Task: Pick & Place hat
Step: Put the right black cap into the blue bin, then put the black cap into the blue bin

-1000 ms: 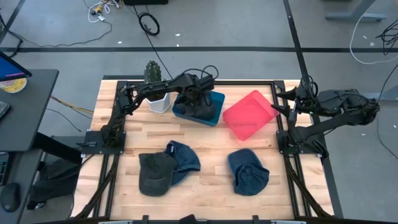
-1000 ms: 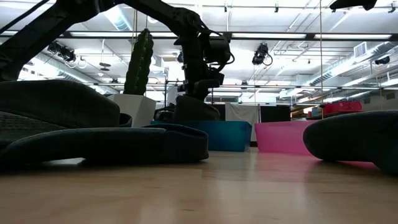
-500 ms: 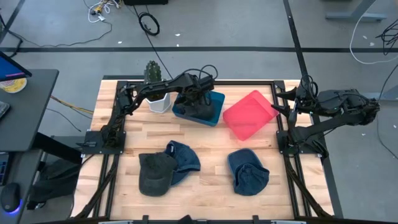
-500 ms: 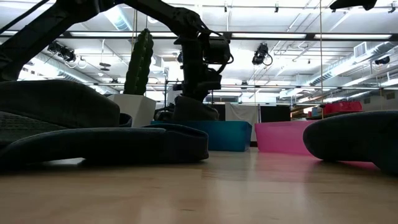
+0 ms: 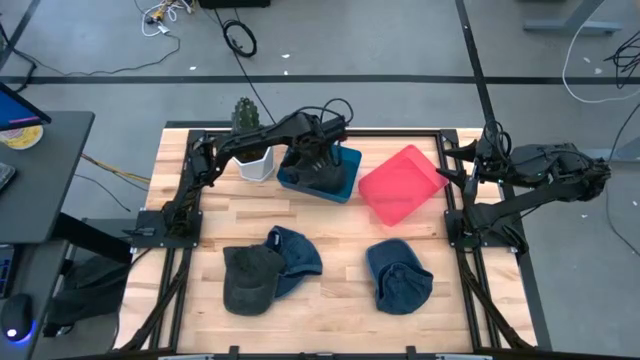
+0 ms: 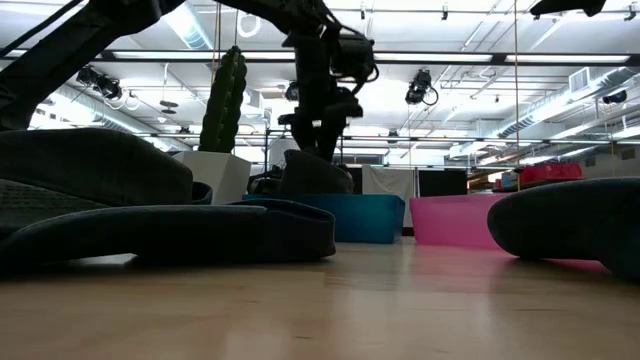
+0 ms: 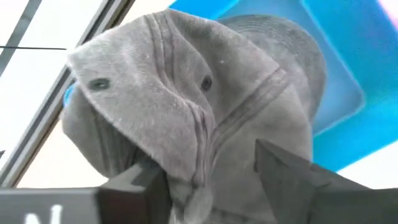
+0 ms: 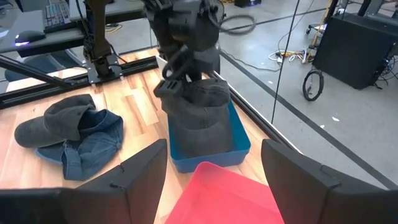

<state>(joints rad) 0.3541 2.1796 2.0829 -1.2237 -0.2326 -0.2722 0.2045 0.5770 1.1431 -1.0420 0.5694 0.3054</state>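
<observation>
Here, at the near edge of the pale wooden plank surface (image 5: 330, 310), three soft caps lie flat: a dark grey one (image 5: 250, 277) overlapping a blue denim one (image 5: 297, 254), and, well apart to the right, another blue cap (image 5: 400, 277). Their cloth looks limp and creased.

Farther back stand a blue rectangular bin (image 5: 322, 172) and, beside it, a tilted pink bin (image 5: 401, 185), both of smooth plastic. The hat (image 8: 198, 112) of the task, grey and ribbed like corduroy, sits in the blue bin, crown up and crumpled; which way its long axis or brim runs cannot be told. Directly above it hangs the left gripper (image 6: 315, 128), its fingers (image 7: 292, 177) parted on either side of the cloth, close to it but not clamped on it.

Beyond that, a green cactus (image 5: 245, 115) stands in a white pot (image 5: 257, 164) at the far left corner. The right gripper (image 5: 462, 163) waits at the right far edge of the surface, fingers (image 8: 297, 171) spread wide and holding nothing.

Around lies a grey floor with cables; white ceiling lights run across the room behind.
</observation>
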